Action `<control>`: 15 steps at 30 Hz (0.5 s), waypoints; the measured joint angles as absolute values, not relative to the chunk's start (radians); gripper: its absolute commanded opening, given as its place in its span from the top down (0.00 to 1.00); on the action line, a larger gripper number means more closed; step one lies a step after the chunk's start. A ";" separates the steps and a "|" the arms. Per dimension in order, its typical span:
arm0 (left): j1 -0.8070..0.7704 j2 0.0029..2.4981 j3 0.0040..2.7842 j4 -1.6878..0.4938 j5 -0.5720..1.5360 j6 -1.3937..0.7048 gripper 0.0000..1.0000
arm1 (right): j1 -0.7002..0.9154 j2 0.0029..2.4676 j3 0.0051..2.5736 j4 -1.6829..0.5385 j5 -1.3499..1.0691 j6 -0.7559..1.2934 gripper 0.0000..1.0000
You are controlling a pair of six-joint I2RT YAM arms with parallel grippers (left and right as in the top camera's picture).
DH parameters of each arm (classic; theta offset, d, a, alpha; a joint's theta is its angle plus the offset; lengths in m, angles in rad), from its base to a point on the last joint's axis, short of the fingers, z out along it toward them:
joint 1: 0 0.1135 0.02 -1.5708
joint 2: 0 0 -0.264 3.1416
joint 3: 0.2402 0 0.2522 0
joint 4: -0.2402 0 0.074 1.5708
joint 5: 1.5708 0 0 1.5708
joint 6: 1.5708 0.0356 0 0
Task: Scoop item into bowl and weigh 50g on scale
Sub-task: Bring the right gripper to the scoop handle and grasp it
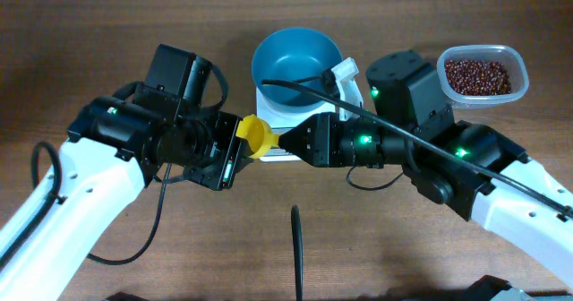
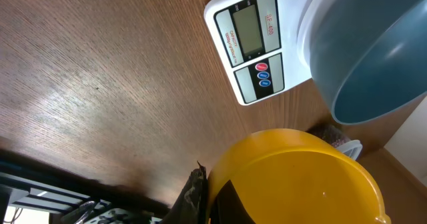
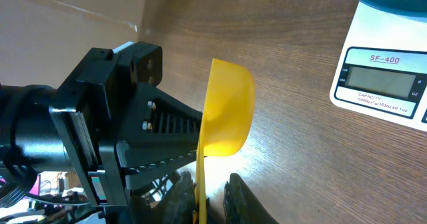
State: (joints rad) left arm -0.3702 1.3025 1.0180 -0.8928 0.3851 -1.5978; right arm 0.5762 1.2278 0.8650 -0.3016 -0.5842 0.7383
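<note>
Yellow scoop: thin hard plastic, probably light and slick; held between the two arms, just in front of the scale.
Left claw: pressed together on the scoop's cup wall.
Right claw: jaws flank the flat handle; cannot tell whether they pinch it.
Best hold: the handle, leaving the cup free.
Beans: tiny, loose, prone to roll; heaped in the clear tub, well apart from the scoop.
Bowl: teal, empty, on the scale.
</note>
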 measured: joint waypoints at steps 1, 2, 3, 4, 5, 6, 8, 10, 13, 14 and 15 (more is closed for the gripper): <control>-0.370 1.303 1.018 -0.894 0.385 -1.598 1.00 | 0.576 1.228 0.865 -0.302 -0.584 0.739 0.83; -0.371 1.303 1.018 -0.894 0.385 -1.598 1.00 | 0.576 1.228 0.865 -0.302 -0.584 0.741 0.83; -0.371 1.303 1.018 -0.894 0.385 -1.598 1.00 | 0.576 1.228 0.865 -0.300 -0.584 0.742 0.83; -0.370 1.303 1.018 -0.897 0.385 -1.598 1.00 | 0.576 1.228 0.865 -0.299 -0.584 0.743 0.83; -0.370 1.303 1.018 -0.899 0.385 -1.598 1.00 | 0.576 1.228 0.865 -0.298 -0.584 0.748 0.84; -0.370 1.303 1.018 -0.899 0.385 -1.598 1.00 | 0.576 1.228 0.865 -0.297 -0.584 0.755 0.84; -0.371 1.303 1.018 -0.901 0.385 -1.598 1.00 | 0.576 1.228 0.865 -0.290 -0.584 0.761 0.87; -0.370 1.303 1.018 -0.901 0.385 -1.598 1.00 | 0.576 1.228 0.865 -0.290 -0.584 0.764 0.90; -0.371 1.303 1.018 -0.901 0.385 -1.598 1.00 | 0.576 1.228 0.865 -0.290 -0.588 0.767 0.91; -0.371 1.303 1.018 -0.902 0.385 -1.598 1.00 | 0.576 1.228 0.865 -0.290 -0.588 0.768 0.91; -0.371 1.303 1.018 -0.902 0.385 -1.598 1.00 | 0.576 1.228 0.865 -0.290 -0.588 0.768 0.91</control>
